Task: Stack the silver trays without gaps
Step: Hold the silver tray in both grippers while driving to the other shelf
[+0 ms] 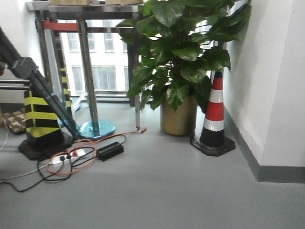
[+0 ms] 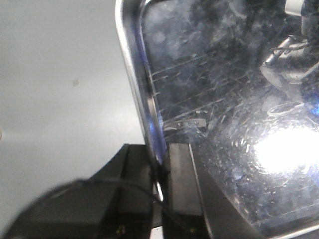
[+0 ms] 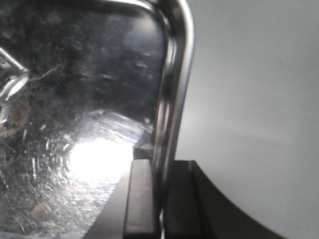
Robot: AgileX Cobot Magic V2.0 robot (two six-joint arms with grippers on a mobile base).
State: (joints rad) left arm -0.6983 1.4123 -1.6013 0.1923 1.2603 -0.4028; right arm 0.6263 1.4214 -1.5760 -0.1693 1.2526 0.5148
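At the lower centre of the left wrist view, the left tool (image 2: 158, 172) is clamped on the rolled rim of a silver tray (image 2: 224, 89), which fills the frame's right. The right tool (image 3: 162, 194) is likewise pinched on a silver tray (image 3: 75, 99) rim at lower centre, with the pan filling the left. Scratched, mirror-like floors with bright glare are seen in both.

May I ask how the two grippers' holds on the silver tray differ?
The left gripper sees the silver tray spreading rightward; the right gripper, leftward. A black cable crosses the left gripper, none the right gripper. Both are shut on the tray's rim.
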